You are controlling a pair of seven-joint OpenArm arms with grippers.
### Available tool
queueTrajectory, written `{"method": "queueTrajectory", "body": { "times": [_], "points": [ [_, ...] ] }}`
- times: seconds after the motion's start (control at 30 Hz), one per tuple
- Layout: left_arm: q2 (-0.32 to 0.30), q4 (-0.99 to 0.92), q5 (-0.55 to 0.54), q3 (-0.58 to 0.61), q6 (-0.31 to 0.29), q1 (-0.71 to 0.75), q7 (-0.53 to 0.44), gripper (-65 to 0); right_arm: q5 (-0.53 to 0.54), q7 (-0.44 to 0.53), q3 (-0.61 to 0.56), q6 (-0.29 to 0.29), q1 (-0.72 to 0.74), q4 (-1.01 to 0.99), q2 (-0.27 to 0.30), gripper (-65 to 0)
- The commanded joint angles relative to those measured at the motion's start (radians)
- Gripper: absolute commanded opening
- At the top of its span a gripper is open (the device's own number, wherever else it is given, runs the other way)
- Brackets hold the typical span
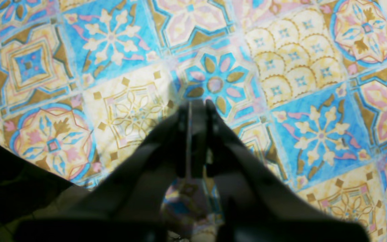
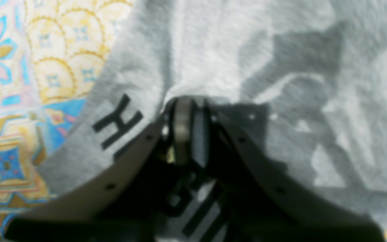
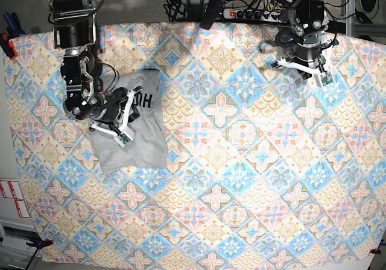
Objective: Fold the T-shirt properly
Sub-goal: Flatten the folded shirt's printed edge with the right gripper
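T-shirt [image 3: 134, 138] folded into a narrow grey block, laid on tablecloth [image 3: 241, 161] at base-view left, lettering showing at far end. Right tool [image 2: 190, 101] pressed onto shirt, jaws nearly together, empty, smoothing the fabric. Left tool [image 1: 197, 104] closed, empty, held over bare cloth, well apart from shirt.

1. T-shirt [image 3: 136, 143]: heather-grey cotton, shown folded into a compact, roughly rectangular bundle.
2. Black block capitals are seen on its upper layer.
3. It is laid flat, creased, at the worktop's left side.
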Motion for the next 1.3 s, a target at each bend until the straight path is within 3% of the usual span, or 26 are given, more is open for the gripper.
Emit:
{"method": "queueTrajectory", "body": {
  "times": [0.0, 0.23, 0.43, 0.7, 0.87, 0.93, 1.07, 1.27],
  "points": [
    [-0.005, 0.015, 0.008, -0.002, 0.002, 0.005, -0.018, -65.0, 0.021, 0.019, 0.002, 0.011, 0.020, 0.037, 0.005, -58.0],
    [-0.005, 0.015, 0.008, -0.002, 0.002, 0.004, -0.018, -65.0, 0.021, 0.024, 0.000, 0.011, 0.028, 0.047, -0.029, -58.0],
    [-0.005, 0.015, 0.008, -0.002, 0.002, 0.004, -0.018, -65.0, 0.018, 0.025, -0.001, 0.011, 0.040, -0.073, -0.096, -58.0],
    [-0.005, 0.015, 0.008, -0.002, 0.002, 0.002, -0.018, -65.0, 0.020, 0.061, -0.104, 0.011, 0.055, -0.148, -0.104, -58.0],
    [-0.005, 0.015, 0.008, -0.002, 0.002, 0.002, -0.018, -65.0, 0.021, 0.056, -0.103, 0.011, 0.049, 0.056, -0.094, -58.0],
    [-0.005, 0.016, 0.006, -0.002, 0.002, 0.004, -0.018, -65.0, 0.023, 0.053, -0.081, 0.011, 0.005, 0.149, -0.064, -58.0],
    [-0.007, 0.018, 0.006, -0.002, 0.002, 0.011, -0.018, -65.0, 0.023, -0.007, 0.006, 0.011, -0.075, 0.284, -0.036, -58.0],
    [-0.014, 0.044, 0.005, -0.002, 0.002, 0.065, -0.018, -65.0, 0.023, -0.021, 0.171, 0.011, -0.241, 0.423, -0.007, -58.0]
  ]
}}
